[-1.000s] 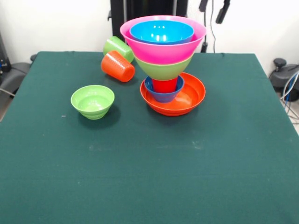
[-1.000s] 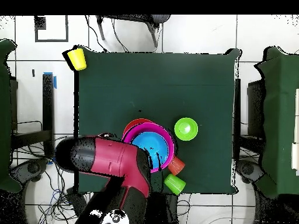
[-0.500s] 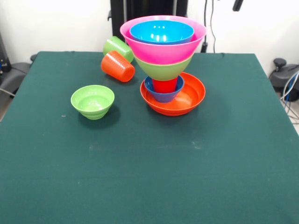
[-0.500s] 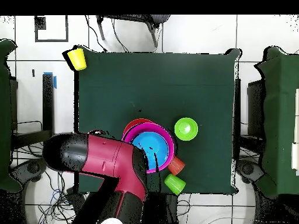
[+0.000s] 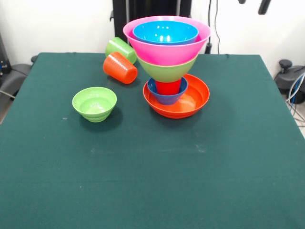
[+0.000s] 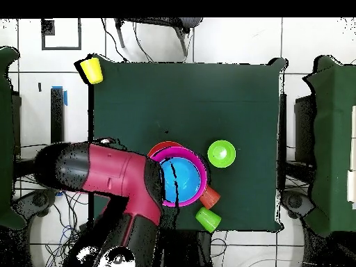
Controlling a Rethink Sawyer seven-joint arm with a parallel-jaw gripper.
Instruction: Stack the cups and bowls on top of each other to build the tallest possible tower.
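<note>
The tower stands on the green table at about 12 o'clock from the table's middle in the front view: a wide orange bowl as base, a small dark blue bowl inside it, a red cup standing in that, then a large green bowl, the huge pink bowl and a blue bowl nested in the top. At about 9 o'clock from the tower's base sits a small green bowl, upright and well apart from it. At about 10 o'clock from the base lie an orange cup and a light green cup on their sides, touching each other, the green one just beside the pink bowl's rim. In the overhead view a yellow cup sits off the table's corner, at about 10 o'clock from the tower and far from it. Only the dark tips of the gripper show at the top edge of the front view, at about 1 o'clock from the tower and clear of it; they touch nothing and hold nothing, and how wide the pincer stands cannot be told. In the overhead view the red and black arm lies at 9 o'clock of the tower, overlapping the pink bowl's rim.
</note>
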